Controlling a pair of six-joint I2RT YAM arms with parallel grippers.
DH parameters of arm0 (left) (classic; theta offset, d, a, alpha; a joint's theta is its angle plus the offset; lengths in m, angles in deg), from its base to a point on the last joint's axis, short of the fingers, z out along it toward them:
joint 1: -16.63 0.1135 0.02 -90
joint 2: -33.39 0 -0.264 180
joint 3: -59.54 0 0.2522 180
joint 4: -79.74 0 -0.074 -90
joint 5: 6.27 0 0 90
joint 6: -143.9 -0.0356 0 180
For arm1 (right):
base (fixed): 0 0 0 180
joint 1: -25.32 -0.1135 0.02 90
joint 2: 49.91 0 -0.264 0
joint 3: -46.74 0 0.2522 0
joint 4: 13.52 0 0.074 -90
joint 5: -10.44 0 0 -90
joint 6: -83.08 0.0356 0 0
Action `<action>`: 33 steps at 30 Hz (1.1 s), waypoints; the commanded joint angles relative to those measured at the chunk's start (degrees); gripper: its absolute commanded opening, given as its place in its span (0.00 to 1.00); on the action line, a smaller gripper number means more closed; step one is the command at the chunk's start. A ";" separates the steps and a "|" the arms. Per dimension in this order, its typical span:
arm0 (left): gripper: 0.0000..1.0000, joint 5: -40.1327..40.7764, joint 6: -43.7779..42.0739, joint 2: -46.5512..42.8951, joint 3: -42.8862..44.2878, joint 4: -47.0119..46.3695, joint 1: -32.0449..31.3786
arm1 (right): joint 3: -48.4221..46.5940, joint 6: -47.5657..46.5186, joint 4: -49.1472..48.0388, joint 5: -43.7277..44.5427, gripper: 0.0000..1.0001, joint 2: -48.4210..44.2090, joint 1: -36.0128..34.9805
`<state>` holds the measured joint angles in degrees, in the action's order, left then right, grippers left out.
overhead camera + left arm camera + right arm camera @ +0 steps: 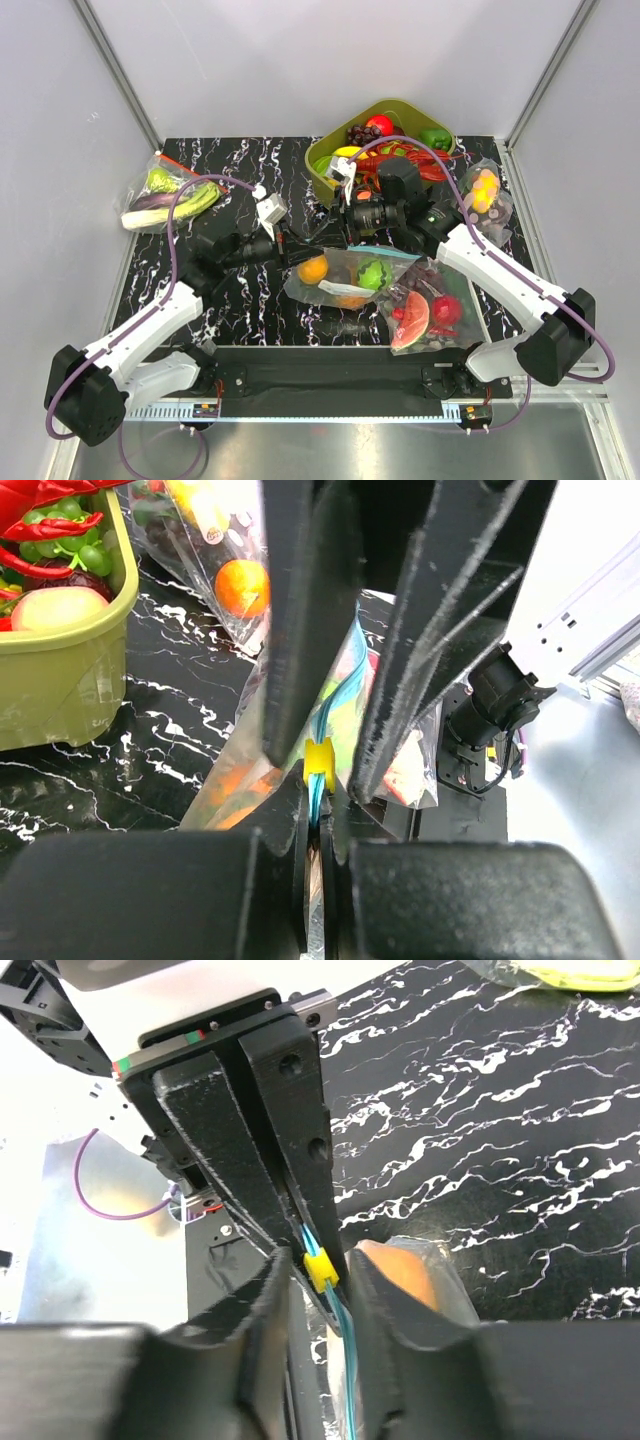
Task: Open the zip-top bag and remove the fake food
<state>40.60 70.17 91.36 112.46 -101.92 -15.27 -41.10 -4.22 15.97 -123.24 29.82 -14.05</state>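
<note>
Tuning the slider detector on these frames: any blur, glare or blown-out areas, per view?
Top view: sharp and evenly lit, with small glints on the bag. Left wrist view: yellow slider readable, left hand soft and dark in the near foreground, right side blown out white. Right wrist view: slider readable, right hand blurred up close, left background overexposed.

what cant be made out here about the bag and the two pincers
Top view: the mouth of the zip-top bag and both pincer tips, hidden under the wrists.
Right wrist view: whether the right pincer grips the yellow slider or just flanks it; too tight to tell.
Left wrist view: some fake food in the zip-top bag, blocked by the pincers.
</note>
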 commanded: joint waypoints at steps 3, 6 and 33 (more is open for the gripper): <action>0.00 -0.11 -1.42 -1.02 2.06 -0.40 -0.27 | -1.33 -1.29 -0.61 -1.41 0.21 -0.09 0.00; 0.00 0.68 -1.68 -1.46 2.06 -0.14 -0.18 | -0.89 -1.64 -0.43 -0.97 0.05 -0.53 0.00; 0.00 21.33 -5.37 -5.94 3.12 9.00 -0.27 | 2.63 -5.60 5.63 6.94 0.00 -6.07 0.00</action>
<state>54.04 66.56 86.95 113.14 -93.09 -16.18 -39.20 -8.85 18.39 -118.00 26.95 -14.05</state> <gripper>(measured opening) 0.023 0.028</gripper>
